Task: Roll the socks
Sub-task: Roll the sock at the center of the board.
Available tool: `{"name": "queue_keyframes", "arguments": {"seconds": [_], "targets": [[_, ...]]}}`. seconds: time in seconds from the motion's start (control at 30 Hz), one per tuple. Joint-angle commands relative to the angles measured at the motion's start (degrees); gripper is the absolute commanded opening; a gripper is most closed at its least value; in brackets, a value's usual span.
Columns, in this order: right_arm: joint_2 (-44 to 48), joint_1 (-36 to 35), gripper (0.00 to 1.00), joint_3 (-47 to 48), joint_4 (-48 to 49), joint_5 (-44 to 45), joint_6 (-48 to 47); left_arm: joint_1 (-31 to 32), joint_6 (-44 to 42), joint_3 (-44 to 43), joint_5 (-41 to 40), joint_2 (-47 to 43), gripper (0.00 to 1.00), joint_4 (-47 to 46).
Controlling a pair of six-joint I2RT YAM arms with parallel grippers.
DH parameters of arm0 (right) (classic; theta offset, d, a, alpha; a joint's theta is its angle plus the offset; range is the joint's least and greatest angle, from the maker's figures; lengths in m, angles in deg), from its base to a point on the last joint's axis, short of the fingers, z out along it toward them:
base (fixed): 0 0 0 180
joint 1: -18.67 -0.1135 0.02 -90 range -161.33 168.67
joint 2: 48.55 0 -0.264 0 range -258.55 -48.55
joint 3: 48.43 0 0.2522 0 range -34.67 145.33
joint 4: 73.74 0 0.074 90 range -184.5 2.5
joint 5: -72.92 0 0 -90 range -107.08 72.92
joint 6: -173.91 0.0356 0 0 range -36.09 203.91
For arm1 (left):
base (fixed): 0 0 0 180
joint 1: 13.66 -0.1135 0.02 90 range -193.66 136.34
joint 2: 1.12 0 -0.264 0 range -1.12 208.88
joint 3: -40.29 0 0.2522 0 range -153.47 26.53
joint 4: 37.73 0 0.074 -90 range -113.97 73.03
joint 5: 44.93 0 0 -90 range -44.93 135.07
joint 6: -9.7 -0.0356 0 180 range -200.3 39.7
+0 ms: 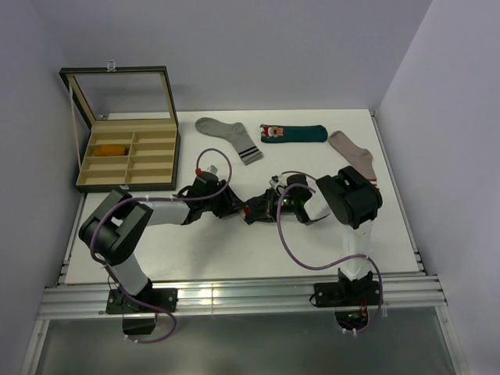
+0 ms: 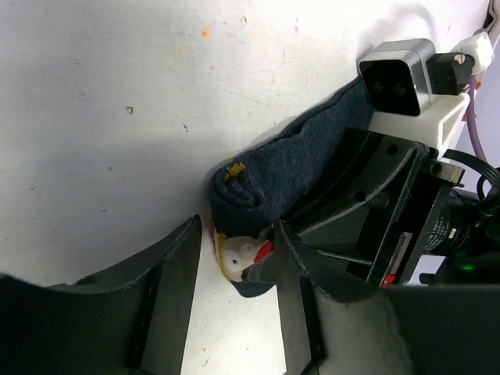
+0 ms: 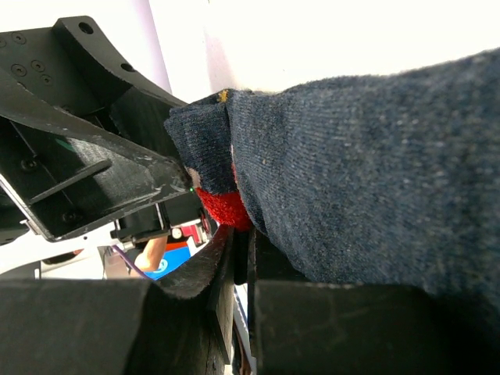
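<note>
White table (image 1: 195, 254) holds our navy sock (image 2: 297, 164); right gripper (image 3: 238, 246) pinches it, left gripper (image 2: 236, 242) is part open. We should roll it tight.

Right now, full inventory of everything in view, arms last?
display box: 1, tan inside with a dark frame, glass lid open, far-left of table
mustard-orange sock: 1, bundled, in a left compartment of the box
grey sock: 1, grey with dark-striped cuff, flat, far centre-left
teal sock: 1, dark teal with Christmas figure, flat, far centre
beige sock: 1, pinkish-beige, flat, far right
navy sock: 1, navy with red-white figure, partly folded, table centre between the grippers
table: 1, white
left gripper: 1, black, open, fingers straddling the sock's folded end
right gripper: 1, black, shut on the navy sock
</note>
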Motion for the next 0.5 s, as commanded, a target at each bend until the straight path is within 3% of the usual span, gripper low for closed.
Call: {"name": "queue_keyframes", "arguments": {"seconds": [0.0,0.37,0.47], "targets": [[-0.9,0.4,0.08,0.1,-6.2,4.2,-3.0,0.5,0.0,-0.7,1.2,1.1,0.47,-3.0],[0.2,0.3,0.09,0.7,-10.0,5.5,-5.1,0.8,-1.5,-6.2,-4.3,3.9,0.35,7.5],[1.5,0.3,0.12,0.9,-12.6,6.9,-6.9,1.5,-2.3,-8.4,-5.7,5.0,0.27,11.6]]}}
